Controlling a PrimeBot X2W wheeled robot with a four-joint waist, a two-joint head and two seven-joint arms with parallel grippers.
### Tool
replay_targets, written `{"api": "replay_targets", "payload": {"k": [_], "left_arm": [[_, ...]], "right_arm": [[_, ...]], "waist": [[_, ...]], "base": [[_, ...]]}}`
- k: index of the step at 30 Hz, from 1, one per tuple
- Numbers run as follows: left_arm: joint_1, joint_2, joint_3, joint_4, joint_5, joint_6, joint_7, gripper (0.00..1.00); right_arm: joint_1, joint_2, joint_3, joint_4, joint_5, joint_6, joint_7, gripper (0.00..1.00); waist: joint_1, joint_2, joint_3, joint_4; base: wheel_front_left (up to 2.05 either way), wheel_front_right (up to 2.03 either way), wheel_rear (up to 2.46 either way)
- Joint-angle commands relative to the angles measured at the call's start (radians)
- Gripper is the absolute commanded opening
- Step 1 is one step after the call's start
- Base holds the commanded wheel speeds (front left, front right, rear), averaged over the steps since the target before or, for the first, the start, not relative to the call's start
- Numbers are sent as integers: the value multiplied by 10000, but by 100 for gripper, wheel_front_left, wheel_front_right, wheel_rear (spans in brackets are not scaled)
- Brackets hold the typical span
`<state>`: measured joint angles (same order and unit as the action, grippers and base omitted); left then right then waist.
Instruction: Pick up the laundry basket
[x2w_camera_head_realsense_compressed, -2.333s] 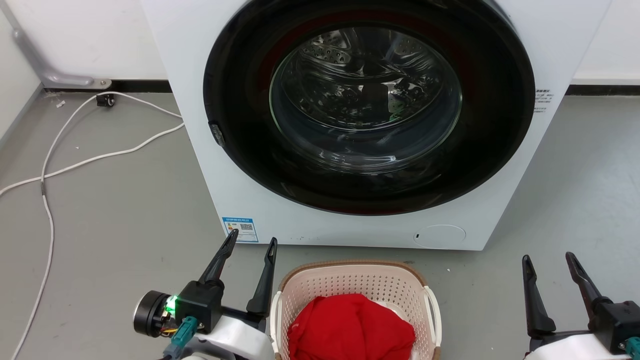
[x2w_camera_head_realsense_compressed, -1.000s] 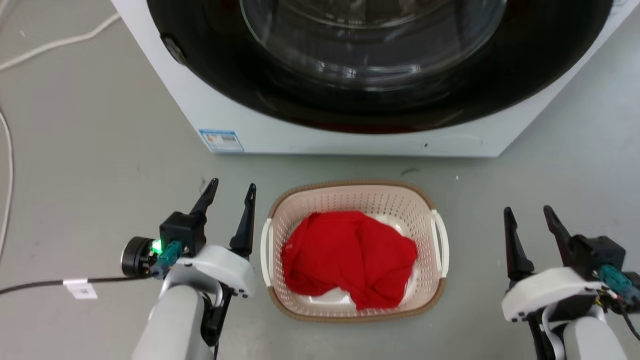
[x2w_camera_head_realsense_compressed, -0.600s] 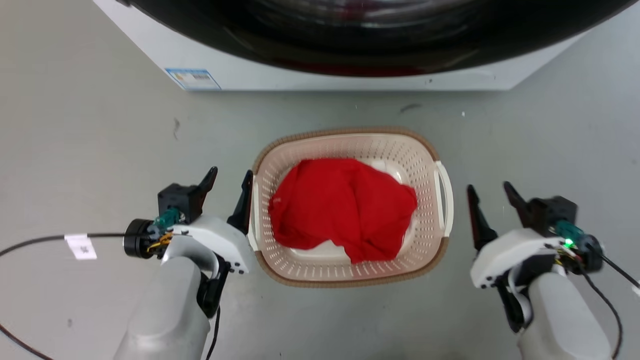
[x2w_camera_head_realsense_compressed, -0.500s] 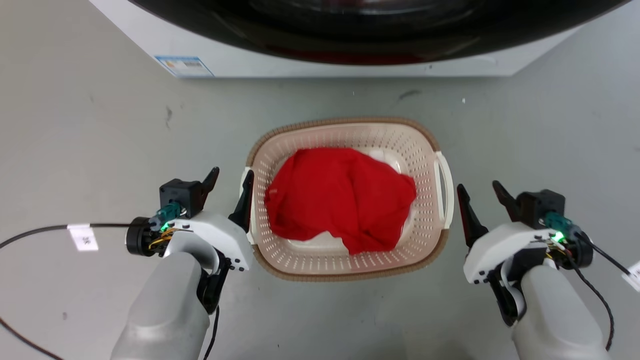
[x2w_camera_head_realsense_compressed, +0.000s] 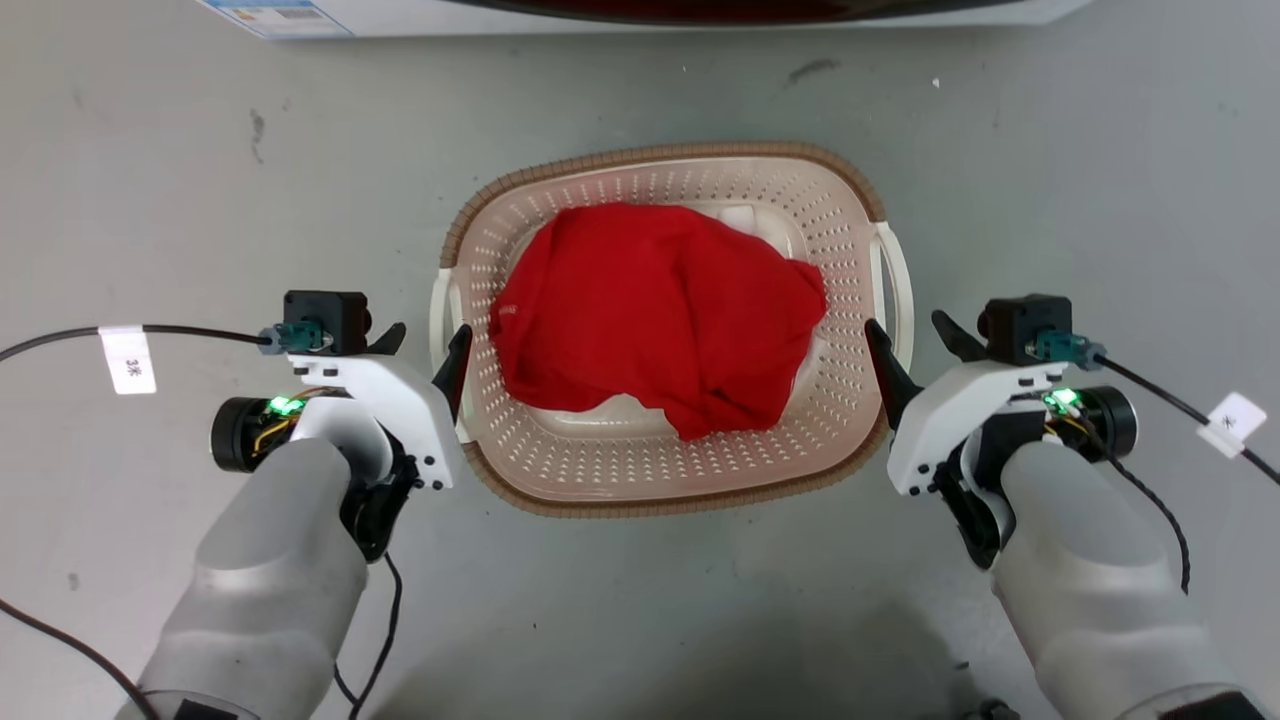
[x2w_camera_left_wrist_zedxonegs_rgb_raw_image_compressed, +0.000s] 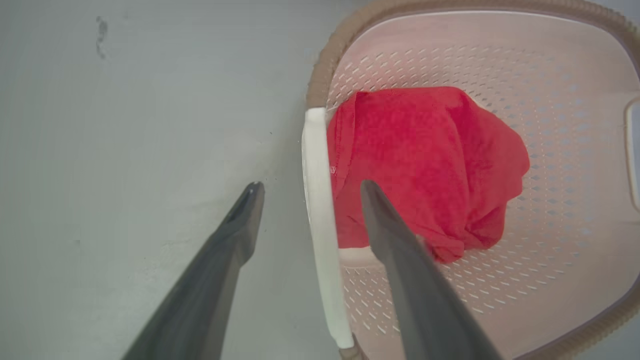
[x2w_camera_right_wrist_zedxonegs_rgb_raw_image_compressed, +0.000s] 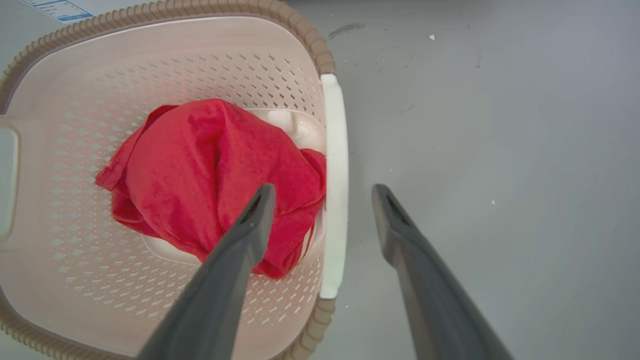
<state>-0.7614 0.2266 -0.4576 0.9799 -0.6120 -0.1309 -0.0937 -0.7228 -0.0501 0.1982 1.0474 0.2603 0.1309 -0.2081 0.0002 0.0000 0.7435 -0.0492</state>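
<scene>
**Laundry basket (x2w_camera_head_realsense_compressed: 650, 465) upright on floor, open grippers astride both handles**

Basket sits on the grey floor (x2w_camera_head_realsense_compressed: 150, 180), mouth facing up, just in front of the washer (x2w_camera_head_realsense_compressed: 400, 18), whose white base strip runs along the top edge of the head view. Long axis runs left-right across the robot, approx parallel to the washer front. White handles sit at the two short ends, w/ brown rim all round. Red cloth (x2w_camera_head_realsense_compressed: 650, 310) is heaped inside over most of the bottom. Pale bottom shows at the near side and the far-right corner.

Left handle (x2w_camera_head_realsense_compressed: 440, 310): left gripper (x2w_camera_head_realsense_compressed: 428, 335) is spread wide w/ the bar btwn its fingers. In the left wrist view one finger is over bare floor outside the basket and the other is inside over the cloth. The handle (x2w_camera_left_wrist_zedxonegs_rgb_raw_image_compressed: 320, 240) runs up btwn them w/ a gap each side, not pinched.

Right handle (x2w_camera_head_realsense_compressed: 895, 280): right gripper (x2w_camera_head_realsense_compressed: 905, 322) is likewise wide open. In the right wrist view the inner finger is over the cloth (x2w_camera_right_wrist_zedxonegs_rgb_raw_image_compressed: 200, 175), the outer finger over floor, and the handle (x2w_camera_right_wrist_zedxonegs_rgb_raw_image_compressed: 334, 190) btwn them, not pinched.

How low the tips sit vs the handles: can't tell.

Further out, the left cable (x2w_camera_head_realsense_compressed: 60, 335) and right cable (x2w_camera_head_realsense_compressed: 1150, 385), both black w/ white tags, trail off the wrists across the floor.
</scene>
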Motion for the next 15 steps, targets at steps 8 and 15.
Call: {"api": "replay_targets", "payload": {"k": [8, 15], "left_arm": [[-646, 624, -1034, 119, -1075, 5, 535, 100], [-1215, 851, -1703, 262, -1690, 6, 618, 100]], "right_arm": [[-1253, 1, 1083, 1022, 807, -3, 23, 100], [-1932, -3, 1840, 1433, 1401, -3, 322, 100]], "waist": [[-2, 0, 768, -220], [-2, 0, 1247, -250]], "base": [[0, 0, 0], [0, 0, 0]]}}
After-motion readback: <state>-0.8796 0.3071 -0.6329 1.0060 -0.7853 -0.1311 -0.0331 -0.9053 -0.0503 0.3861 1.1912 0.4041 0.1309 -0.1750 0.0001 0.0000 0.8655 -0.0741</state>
